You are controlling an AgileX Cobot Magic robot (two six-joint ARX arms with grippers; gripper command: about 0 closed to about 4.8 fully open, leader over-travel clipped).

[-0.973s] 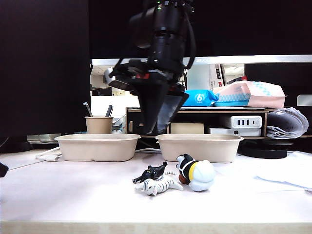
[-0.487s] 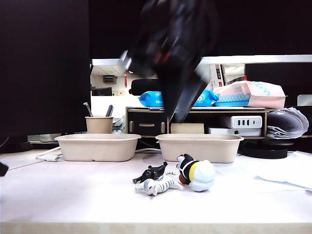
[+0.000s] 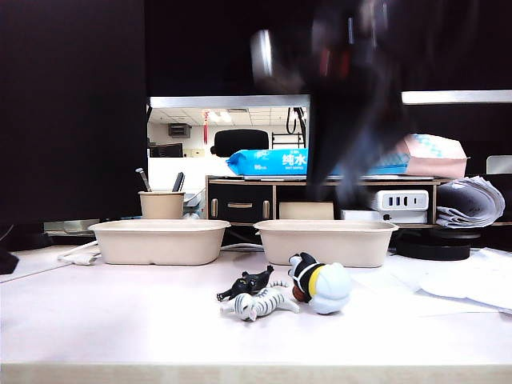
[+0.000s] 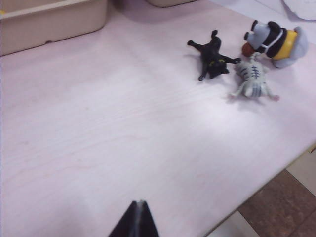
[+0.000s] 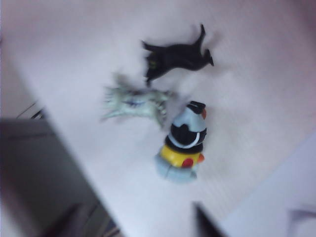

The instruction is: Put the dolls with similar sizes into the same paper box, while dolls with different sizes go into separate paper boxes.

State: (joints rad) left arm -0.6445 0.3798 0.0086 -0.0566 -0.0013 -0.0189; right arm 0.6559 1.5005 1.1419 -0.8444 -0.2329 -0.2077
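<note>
Three dolls lie on the tabletop; sorting looks barely begun, box contents hidden.

Left pincer [image 4: 138, 219] hovers near, tips pressed together. Two paper boxes, left [image 3: 159, 241] and right [image 3: 326, 242], stand far. Before them cluster black animal [image 3: 248, 284], zebra [image 3: 264, 303], rounded white doll [image 3: 322, 283]. Right pincer [image 3: 348, 172], blurred above, empty-looking; spread unclear.

We see a pale wooden table [image 3: 120, 320] before a dark wall [image 3: 72, 104]. Behind stands a low shelf [image 3: 240, 210], an office chair [image 3: 242, 142] under lit ceiling panels, and brown floor tiles [image 4: 281, 207].
</note>
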